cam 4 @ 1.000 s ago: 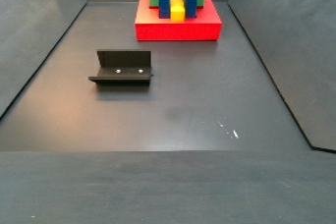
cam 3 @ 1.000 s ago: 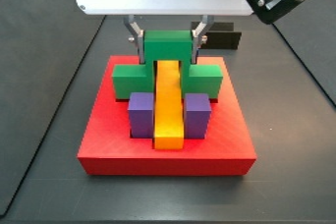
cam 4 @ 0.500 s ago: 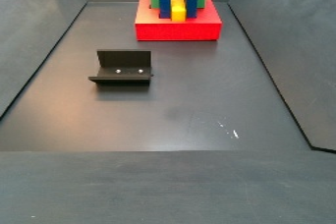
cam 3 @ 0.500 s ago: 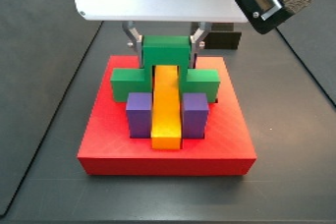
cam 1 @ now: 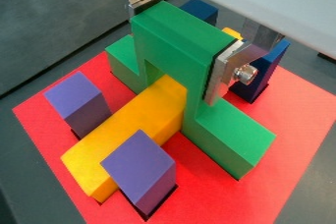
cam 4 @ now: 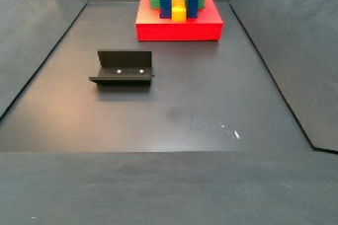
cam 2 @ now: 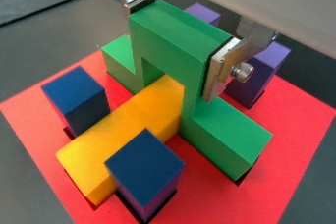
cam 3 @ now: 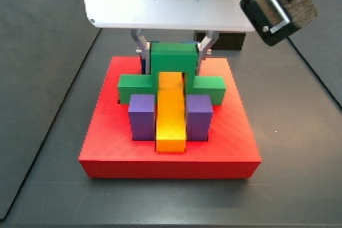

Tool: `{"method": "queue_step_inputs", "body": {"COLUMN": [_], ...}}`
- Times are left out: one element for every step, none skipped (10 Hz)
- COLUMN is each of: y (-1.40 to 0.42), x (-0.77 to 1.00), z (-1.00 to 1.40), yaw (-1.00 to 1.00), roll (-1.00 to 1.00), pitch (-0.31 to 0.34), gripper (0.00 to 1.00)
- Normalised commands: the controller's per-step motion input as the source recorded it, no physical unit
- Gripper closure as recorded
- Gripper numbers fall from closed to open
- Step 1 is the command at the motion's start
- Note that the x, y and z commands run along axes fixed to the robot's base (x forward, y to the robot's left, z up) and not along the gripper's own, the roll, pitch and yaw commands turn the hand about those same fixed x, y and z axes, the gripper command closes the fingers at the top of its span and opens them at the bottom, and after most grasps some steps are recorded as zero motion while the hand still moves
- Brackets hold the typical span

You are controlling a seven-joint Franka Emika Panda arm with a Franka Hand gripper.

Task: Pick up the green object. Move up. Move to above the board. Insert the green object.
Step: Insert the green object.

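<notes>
Wrist views both show the gripper [cam 1: 182, 39] pinching the green object [cam 1: 197, 85] by its tall middle block, silver fingers [cam 2: 237, 69] flat on opposite faces. The piece straddles the yellow bar [cam 2: 125, 138] on the board [cam 3: 167, 152] — its long axis across the bar, wings down in the slab's recesses — so it looks nearly seated, directly below the tool

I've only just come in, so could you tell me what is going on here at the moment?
The Panda's gripper is over the red board with its fingers on either side of the green object. The piece straddles the yellow bar, its wings down at the board among the blue and purple cubes. It looks inserted or nearly so, not yet released. The fixture stands apart on the floor.
</notes>
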Motion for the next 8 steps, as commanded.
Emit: {"method": "queue_step_inputs", "body": {"y": [-0.01, 0.0, -0.02, -0.07, -0.11, -0.15, -0.09, 0.0], "x": [-0.09, -0.08, -0.08, -0.09, -0.08, -0.07, 0.0, 0.0], "z": [-0.73, -0.78, -0.83, -0.89, -0.89, -0.8, -0.5, 0.0], "yaw": [0.0, 0.0, 0.0, 0.0, 0.0, 0.0, 0.0, 0.0], "roll": [0.06, 0.04, 0.05, 0.12, 0.09, 0.08, 0.05, 0.0], "pitch": [-0.147, -0.159, -0.166, -0.146, -0.173, -0.177, -0.083, 0.0], "gripper": [1.0, 1.0, 1.0, 1.0, 1.0, 1.0, 1.0, 1.0]}}
